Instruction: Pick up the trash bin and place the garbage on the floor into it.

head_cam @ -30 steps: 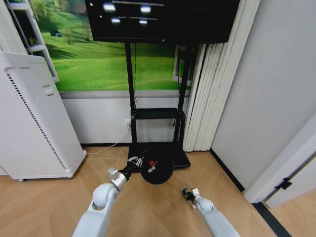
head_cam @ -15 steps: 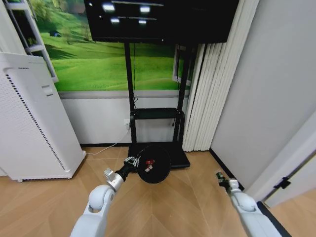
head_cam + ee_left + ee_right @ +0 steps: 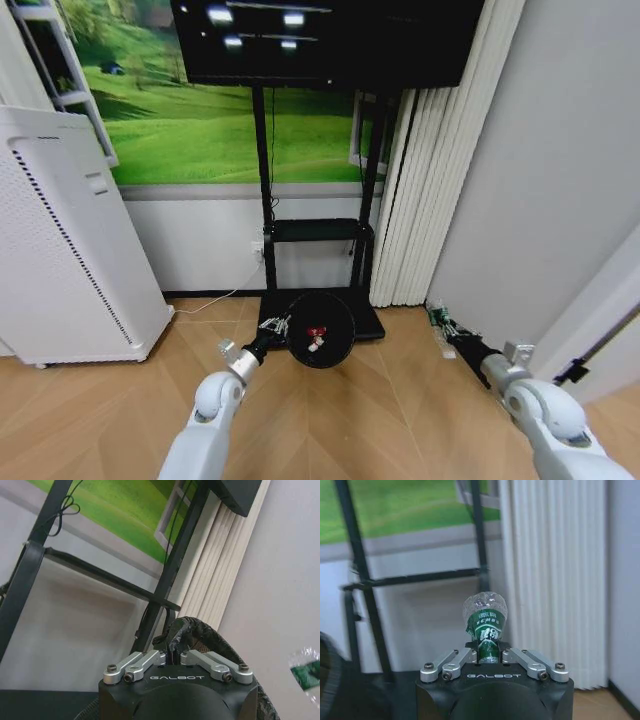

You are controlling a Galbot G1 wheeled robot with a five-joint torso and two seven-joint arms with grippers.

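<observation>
The left gripper [image 3: 277, 328] is clamped on the rim of the trash bin [image 3: 320, 331], holding it off the floor before the black TV stand [image 3: 318, 230] (red-and-white scraps [image 3: 314, 334] lie inside). Well apart to the right, the right gripper [image 3: 444, 327] pinches a green bottle [image 3: 485, 623] near the white curtain [image 3: 425, 180].

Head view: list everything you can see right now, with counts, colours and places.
Trash bin: one, black mesh, held up by the left claw, mouth facing the camera.
Scraps: red-and-white pieces, count unclear, inside the bin.
Bottle: one, green label, crushed, gripped in the right claw.
TV stand: one, black, against the wall.
Screen: one, black, atop the stand.
White cabinet: one, at left.
Curtain: one, white, pleated, right of the stand.
Left claw: on the bin rim.
Right claw: raised, near the right wall.
</observation>
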